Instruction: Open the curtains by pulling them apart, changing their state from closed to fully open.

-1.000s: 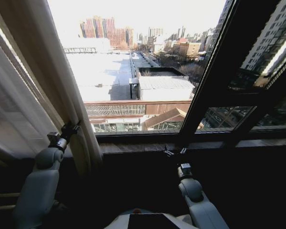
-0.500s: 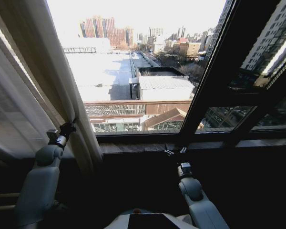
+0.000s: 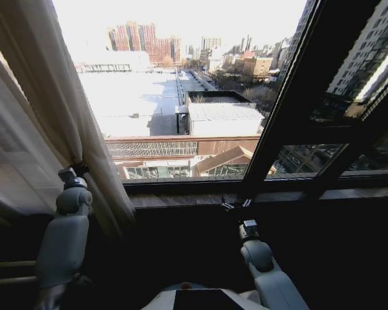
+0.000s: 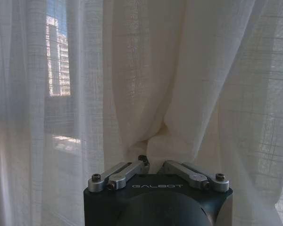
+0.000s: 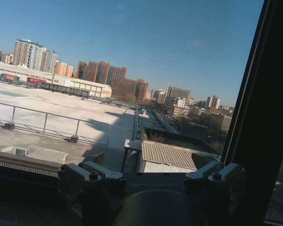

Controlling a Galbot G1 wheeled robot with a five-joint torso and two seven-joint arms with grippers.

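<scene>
Pinching pleated, woven sheer curtains (image 4: 146,94), left gripper (image 4: 153,162) closed.

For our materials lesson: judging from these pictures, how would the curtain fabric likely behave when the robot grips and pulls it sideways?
The curtain is probably floppy: it bunches into folds where the left end effector pinches it. It is likely light, since buildings show through the weave. It may drag rather than slide as one piece, as its long pleats hang beside the window frame.

"GALBOT" in pale capitals on dark housing of left gripper (image 4: 153,165), centred just below finger linkages, readable in left wrist view. Same word faint on right gripper (image 5: 151,175) housing, barely legible. No other readable text, numbers or signs.
</scene>
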